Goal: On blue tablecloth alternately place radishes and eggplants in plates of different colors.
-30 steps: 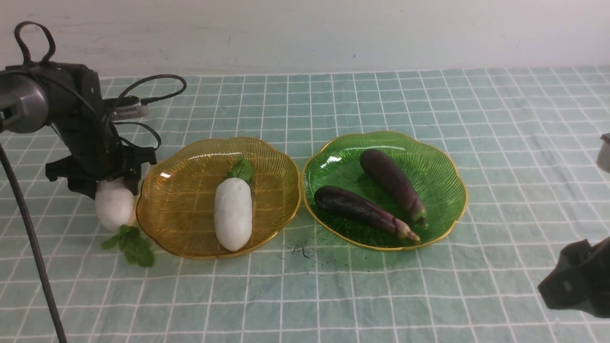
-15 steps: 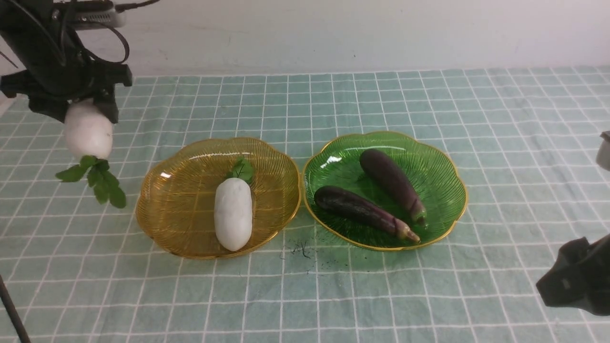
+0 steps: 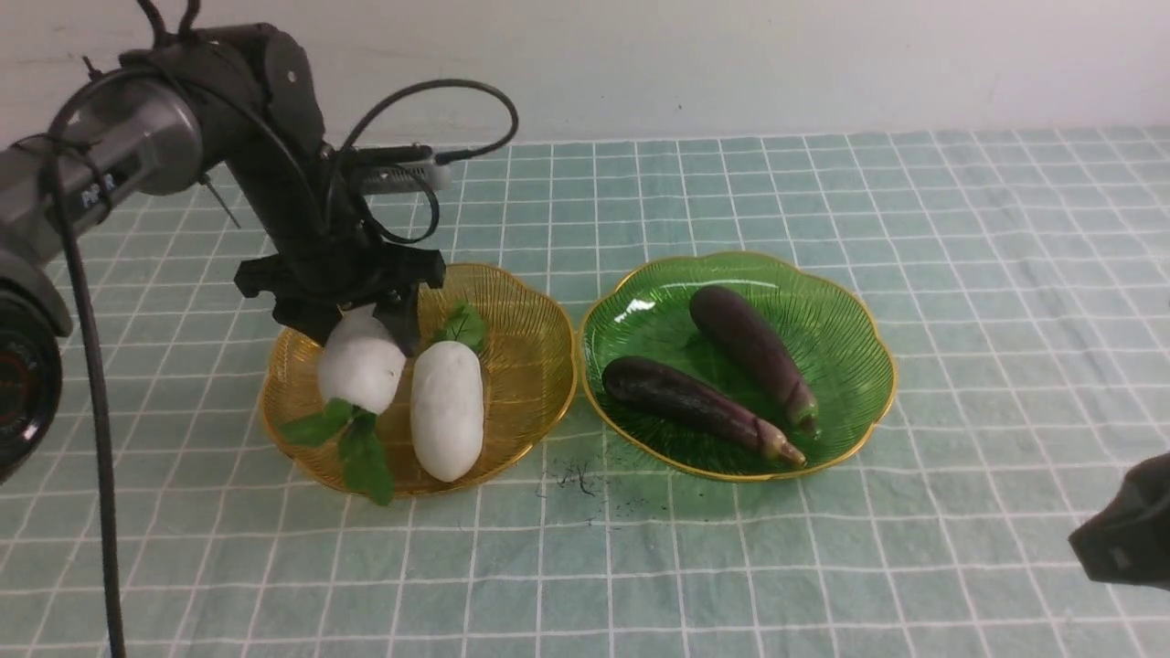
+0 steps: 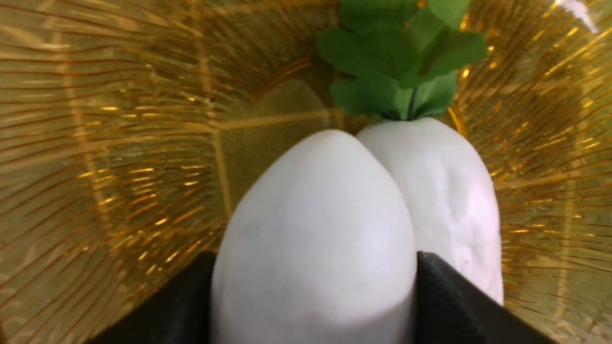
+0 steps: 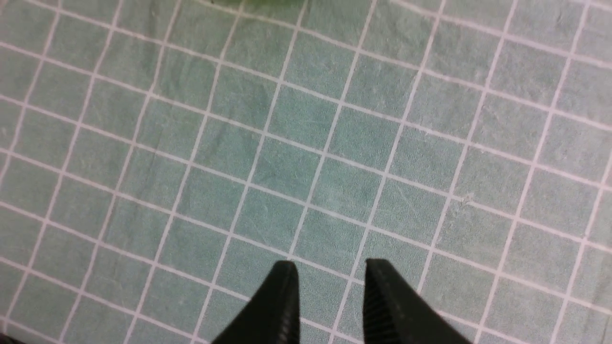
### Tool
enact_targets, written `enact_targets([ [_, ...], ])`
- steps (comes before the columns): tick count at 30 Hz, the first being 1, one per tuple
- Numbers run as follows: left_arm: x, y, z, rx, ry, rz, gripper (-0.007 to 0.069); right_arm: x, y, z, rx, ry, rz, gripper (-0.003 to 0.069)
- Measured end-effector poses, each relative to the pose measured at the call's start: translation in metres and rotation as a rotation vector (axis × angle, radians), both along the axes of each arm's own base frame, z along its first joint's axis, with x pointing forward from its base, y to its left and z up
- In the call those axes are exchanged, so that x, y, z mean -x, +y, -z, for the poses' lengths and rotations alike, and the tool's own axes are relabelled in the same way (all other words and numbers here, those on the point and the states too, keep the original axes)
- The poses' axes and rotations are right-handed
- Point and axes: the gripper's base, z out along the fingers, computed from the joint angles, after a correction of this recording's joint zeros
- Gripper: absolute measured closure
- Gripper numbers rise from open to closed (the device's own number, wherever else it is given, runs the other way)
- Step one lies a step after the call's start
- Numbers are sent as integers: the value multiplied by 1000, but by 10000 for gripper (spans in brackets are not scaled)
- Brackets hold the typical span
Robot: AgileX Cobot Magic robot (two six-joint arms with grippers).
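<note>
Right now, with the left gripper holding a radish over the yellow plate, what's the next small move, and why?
Probably open the left gripper and let go. The held radish hangs leaves-down, low over the amber plate, close beside the other radish lying there, so a short drop should land it in the plate.

Left arm (image 3: 128, 164), grey and black
White lettering on grey tube; black cable (image 3: 439, 83) loops at two o'clock; right gripper (image 5: 331, 267) black, ribbed.
</note>
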Motion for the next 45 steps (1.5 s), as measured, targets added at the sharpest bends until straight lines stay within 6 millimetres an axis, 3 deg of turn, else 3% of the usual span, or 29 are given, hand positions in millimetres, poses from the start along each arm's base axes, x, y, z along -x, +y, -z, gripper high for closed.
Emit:
enact_targets([
  [4,0,-1,0,-5,-1,3,98,37,-10,-21,-43,-144,4,618],
  [8,0,-1,0,-5,-1,3,83,76,-22,-33,-89,-286,11,659],
  [13,0,-1,-1,-4,-6,3,83,109,-32,-24,-155,-496,25,671],
  [15,-2,-1,-5,-2,-21,4,83,115,-34,-5,-207,-654,44,671],
  [18,-6,-2,-15,3,-58,6,83,108,-34,29,-253,-781,71,673],
  [22,-10,-2,-25,11,-94,6,87,96,-33,51,-281,-881,96,673],
  [29,-10,-2,-33,11,-117,21,239,94,-33,51,-288,-910,99,673],
  [36,0,-1,-75,19,-219,51,553,94,-33,51,-289,-909,99,673],
  [40,12,2,-105,29,-282,51,619,94,-33,51,-290,-908,99,673],
  [45,28,3,-137,52,-351,50,632,94,-33,53,-288,-903,99,673],
])
